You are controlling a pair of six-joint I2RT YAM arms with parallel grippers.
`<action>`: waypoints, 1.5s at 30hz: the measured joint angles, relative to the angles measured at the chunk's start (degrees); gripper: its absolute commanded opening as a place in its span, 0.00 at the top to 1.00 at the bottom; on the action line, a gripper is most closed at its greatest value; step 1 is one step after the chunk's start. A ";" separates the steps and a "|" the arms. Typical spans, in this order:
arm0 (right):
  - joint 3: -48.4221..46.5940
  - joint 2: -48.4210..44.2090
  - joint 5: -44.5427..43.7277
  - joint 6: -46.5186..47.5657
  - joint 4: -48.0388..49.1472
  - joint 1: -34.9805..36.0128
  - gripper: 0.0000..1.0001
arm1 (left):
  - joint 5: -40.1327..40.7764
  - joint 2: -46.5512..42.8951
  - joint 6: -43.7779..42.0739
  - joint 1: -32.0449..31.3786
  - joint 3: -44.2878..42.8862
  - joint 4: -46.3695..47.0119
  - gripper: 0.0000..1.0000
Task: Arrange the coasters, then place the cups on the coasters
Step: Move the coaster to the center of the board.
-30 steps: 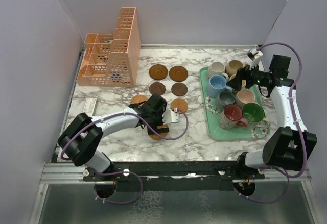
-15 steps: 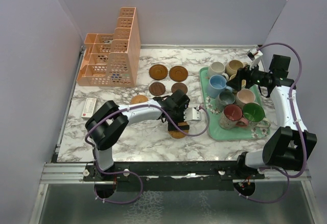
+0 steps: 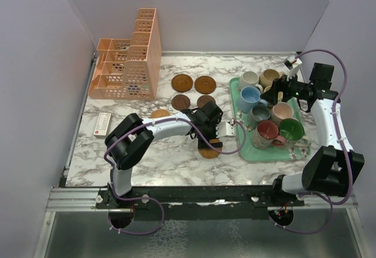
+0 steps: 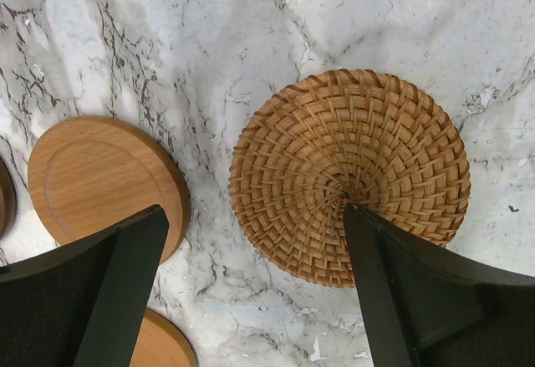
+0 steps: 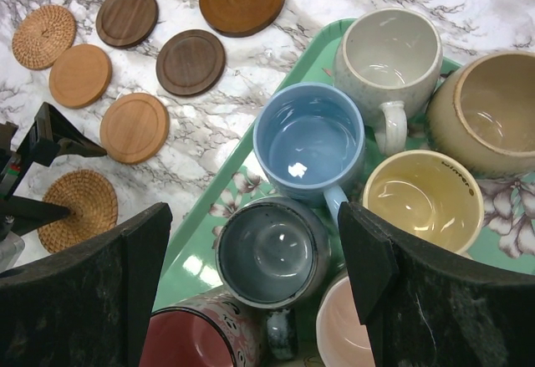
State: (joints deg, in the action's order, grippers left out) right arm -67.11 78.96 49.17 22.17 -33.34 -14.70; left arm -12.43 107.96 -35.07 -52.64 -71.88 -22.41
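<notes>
Outside the left finger, partly under it, lies a plain wooden coaster. The left gripper hangs with jaws wide apart and nothing held. Between its fingers a woven coaster lies flat on the marble, closer to the right finger, whose tip covers its lower right part. Whether that tip touches the weave I cannot tell.

This looks like the arranging step, with the woven coaster set apart from the other coasters. Such a thin disc gives the pads little edge. Better to centre it between the fingers, come down square and close low, or nudge it sideways. On leaving, rise straight up so the right finger does not drag it.

Over the tray the right gripper waits, also spread and empty, with the grey cup between its fingers and the blue cup just ahead. The cups should wait until every coaster is set.
</notes>
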 measured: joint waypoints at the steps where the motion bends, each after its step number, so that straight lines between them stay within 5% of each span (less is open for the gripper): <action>1: 0.00 0.00 0.00 0.07 0.00 0.00 0.18 | 0.02 0.00 0.00 0.00 0.00 0.00 0.10; 45: 0.00 0.00 0.04 0.61 -0.02 0.00 0.18 | 0.04 -2.29 -1.44 2.67 2.71 0.74 0.05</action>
State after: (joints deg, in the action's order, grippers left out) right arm -67.11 78.96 49.21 22.79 -33.36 -14.70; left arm -12.38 105.67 -36.51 -49.98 -69.17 -21.67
